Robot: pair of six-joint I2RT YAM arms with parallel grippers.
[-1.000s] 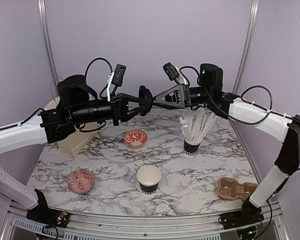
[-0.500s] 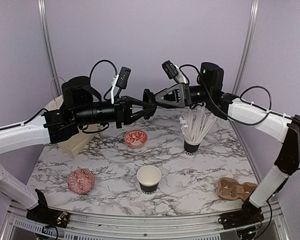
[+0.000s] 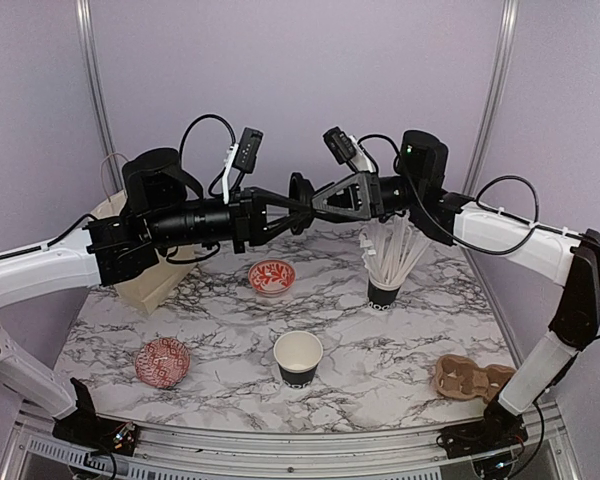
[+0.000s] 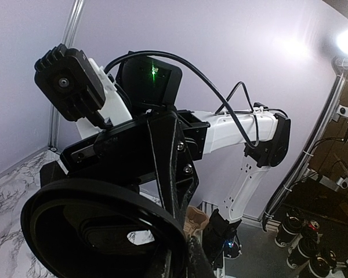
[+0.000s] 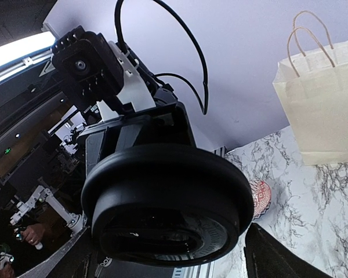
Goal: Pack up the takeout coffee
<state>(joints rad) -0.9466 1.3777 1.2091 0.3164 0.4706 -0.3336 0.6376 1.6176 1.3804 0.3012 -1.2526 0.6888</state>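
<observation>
The black cup (image 3: pixel 298 358), open with a white inside, stands on the table near the front middle. Its black lid (image 3: pixel 298 190) is held high in the air between both arms. My left gripper (image 3: pixel 291 201) is shut on the lid's rim; in the left wrist view the lid (image 4: pixel 93 231) fills the lower left at my left gripper (image 4: pixel 182 263). My right gripper (image 3: pixel 314 198) faces the lid's top (image 5: pixel 168 191); its jaws stand wide, still closing around the lid.
A black cup of white wrapped straws (image 3: pixel 385 270) stands at the right back. Red-and-white bowls sit at the middle back (image 3: pixel 271 277) and front left (image 3: pixel 162 361). A paper bag (image 3: pixel 145 280) stands at the left back. A brown cup carrier (image 3: pixel 472 378) lies front right.
My left jaws have stayed closed on the lid's rim. My left gripper and the lid have shifted slightly right.
</observation>
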